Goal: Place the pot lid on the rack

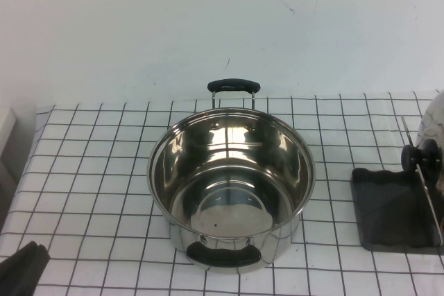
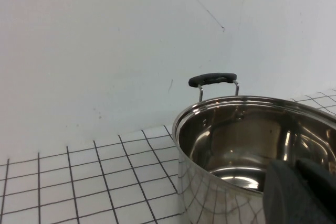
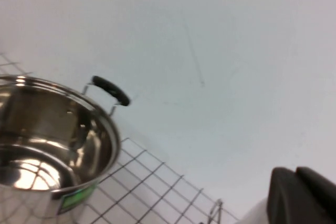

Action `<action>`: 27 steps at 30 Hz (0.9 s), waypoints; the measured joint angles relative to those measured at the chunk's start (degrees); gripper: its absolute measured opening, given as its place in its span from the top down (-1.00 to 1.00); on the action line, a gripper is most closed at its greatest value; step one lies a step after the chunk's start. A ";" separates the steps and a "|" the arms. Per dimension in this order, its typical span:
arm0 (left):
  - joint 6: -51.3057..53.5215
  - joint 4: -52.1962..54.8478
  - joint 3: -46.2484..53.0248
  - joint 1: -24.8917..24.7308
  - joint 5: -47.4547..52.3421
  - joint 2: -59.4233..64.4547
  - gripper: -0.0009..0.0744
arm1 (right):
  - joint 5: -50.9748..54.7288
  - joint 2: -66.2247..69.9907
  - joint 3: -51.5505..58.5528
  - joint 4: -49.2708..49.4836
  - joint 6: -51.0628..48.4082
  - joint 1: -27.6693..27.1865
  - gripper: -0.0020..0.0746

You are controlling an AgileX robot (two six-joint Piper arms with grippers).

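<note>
— Steel domed pot lid (image 1: 431,124) with black knob: where? 
— Far right, on edge in the dark grey rectangular rack (image 1: 392,207).
— Grippers? 
— Left gripper (image 1: 21,268) near-left, well above the checked tabletop (image 1: 90,171); right gripper (image 3: 302,195) near the rack. Jaws: both shut, empty.

Pot (image 1: 231,188) glossy steel; rack (image 1: 392,209) tray matt, probably plastic.

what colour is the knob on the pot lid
Black; the pot lid knob shows best in the high view, at the rack.
</note>
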 joint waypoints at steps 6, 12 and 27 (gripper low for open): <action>0.00 0.14 0.00 0.00 -2.18 0.00 0.98 | -3.25 0.00 0.30 4.87 -2.22 0.00 0.95; 0.00 0.29 0.00 0.00 -3.48 0.00 0.98 | -5.56 -0.09 0.57 7.99 -8.38 0.53 0.95; 0.00 0.39 0.00 0.00 -5.26 0.00 0.98 | -3.53 -15.45 4.34 -63.63 69.19 6.92 0.95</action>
